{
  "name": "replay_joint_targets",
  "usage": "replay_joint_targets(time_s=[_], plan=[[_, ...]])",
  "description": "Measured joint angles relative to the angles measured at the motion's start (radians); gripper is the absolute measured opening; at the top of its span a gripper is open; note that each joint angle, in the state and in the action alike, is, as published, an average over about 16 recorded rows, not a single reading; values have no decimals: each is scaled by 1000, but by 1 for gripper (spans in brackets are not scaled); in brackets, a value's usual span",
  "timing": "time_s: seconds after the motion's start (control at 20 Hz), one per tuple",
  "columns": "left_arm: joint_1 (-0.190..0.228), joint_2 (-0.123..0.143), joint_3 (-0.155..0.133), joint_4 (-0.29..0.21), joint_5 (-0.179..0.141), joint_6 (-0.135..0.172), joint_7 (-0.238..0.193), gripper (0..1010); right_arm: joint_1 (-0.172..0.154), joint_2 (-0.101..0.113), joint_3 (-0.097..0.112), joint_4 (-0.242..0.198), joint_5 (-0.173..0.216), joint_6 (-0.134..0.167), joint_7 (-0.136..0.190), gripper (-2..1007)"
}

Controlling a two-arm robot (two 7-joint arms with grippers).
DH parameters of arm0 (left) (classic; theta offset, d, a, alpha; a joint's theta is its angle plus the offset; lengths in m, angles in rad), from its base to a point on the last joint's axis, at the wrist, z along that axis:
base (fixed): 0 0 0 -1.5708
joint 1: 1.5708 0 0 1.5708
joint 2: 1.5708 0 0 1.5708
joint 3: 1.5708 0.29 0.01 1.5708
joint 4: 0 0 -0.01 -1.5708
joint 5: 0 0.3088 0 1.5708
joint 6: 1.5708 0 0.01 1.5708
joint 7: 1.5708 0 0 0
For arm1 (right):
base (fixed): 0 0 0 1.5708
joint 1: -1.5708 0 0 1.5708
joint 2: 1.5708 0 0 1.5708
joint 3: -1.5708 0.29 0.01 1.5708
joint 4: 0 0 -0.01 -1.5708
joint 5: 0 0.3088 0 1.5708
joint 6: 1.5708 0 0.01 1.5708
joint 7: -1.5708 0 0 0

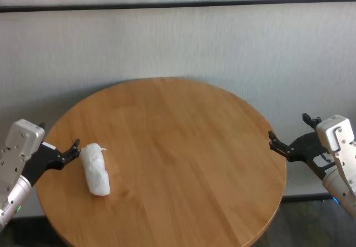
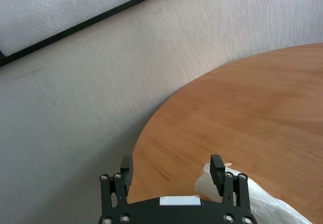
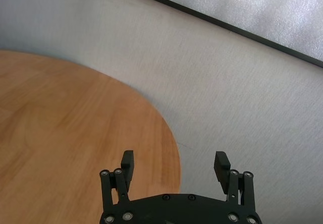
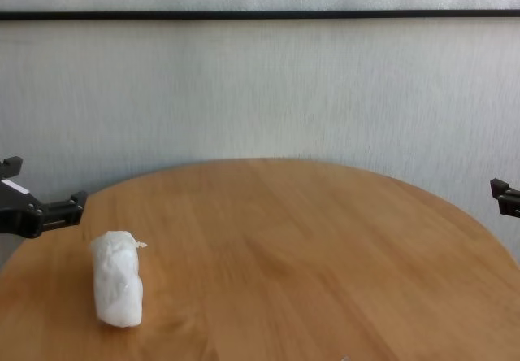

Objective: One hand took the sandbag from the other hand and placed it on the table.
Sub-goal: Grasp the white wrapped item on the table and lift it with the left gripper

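Note:
The white crinkled sandbag [image 1: 95, 169] lies on the round wooden table [image 1: 189, 141] near its left edge, free of both grippers. It also shows in the chest view [image 4: 118, 278] and the left wrist view [image 2: 265, 204]. My left gripper [image 1: 60, 147], on the green-lit arm, is open and empty just left of the sandbag's far end. In its wrist view [image 2: 171, 163] one finger [image 2: 217, 167] stands beside the bag's tip. My right gripper [image 1: 289, 129], on the blue-lit arm, is open and empty beyond the table's right edge, as its wrist view [image 3: 174, 159] shows.
A pale grey wall [image 1: 178, 41] with a dark horizontal strip stands behind the table. Bare wood [image 4: 325, 255] spans the middle and right of the tabletop. Grey floor [image 3: 242, 113] lies past the right rim.

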Motion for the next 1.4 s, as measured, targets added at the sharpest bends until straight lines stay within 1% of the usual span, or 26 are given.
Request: replay_joint_targets(time_s=[1.4], plan=[[0,0,0,0,0,0,0,1000,0,0,0,0,0,0,0,1000]])
